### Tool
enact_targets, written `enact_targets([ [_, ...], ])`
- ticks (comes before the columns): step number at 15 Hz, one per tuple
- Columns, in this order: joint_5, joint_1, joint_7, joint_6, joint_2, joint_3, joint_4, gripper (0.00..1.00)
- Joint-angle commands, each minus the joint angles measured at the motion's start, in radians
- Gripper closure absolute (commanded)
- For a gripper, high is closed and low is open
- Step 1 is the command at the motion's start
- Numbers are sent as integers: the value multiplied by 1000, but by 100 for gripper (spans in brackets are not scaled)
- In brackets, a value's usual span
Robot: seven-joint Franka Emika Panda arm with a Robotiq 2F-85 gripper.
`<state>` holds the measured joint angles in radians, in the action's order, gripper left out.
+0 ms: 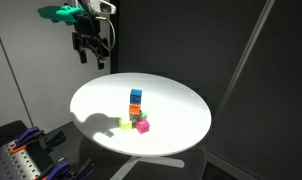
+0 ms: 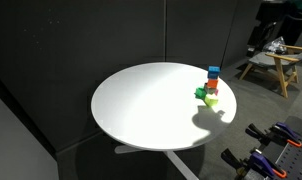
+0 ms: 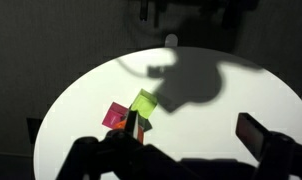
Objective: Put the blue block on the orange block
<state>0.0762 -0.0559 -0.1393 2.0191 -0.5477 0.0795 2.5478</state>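
The end effector [image 1: 91, 56] hangs high, well above the counter [image 1: 181, 110], its fingers spread apart and holding nothing. Well below it, one blue block [image 1: 137, 93] sits on top of one orange block [image 1: 137, 103]. Just beside this stack lie one yellow block [image 1: 126, 123], one magenta block [image 1: 143, 126] and one green block [image 2: 204, 95]. In an exterior view the cluster sits near the round counter's rim [image 2: 234, 108], with broad white surface on its other side.

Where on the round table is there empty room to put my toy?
Most of the white table is bare: the wide stretch from the blocks to the far rim. It's crowded only near one edge, where the blue block sits on the orange block with the green cube and magenta cube beside.
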Motion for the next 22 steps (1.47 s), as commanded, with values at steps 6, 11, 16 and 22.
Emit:
enact_targets([
  [6, 0, 0, 34, -83, 3, -1, 1, 0],
  [11, -1, 0, 34, -86, 4, -1, 1, 0],
  [16, -1, 0, 34, -86, 4, -1, 1, 0],
  [22, -1, 0, 34, -86, 4, -1, 1, 0],
])
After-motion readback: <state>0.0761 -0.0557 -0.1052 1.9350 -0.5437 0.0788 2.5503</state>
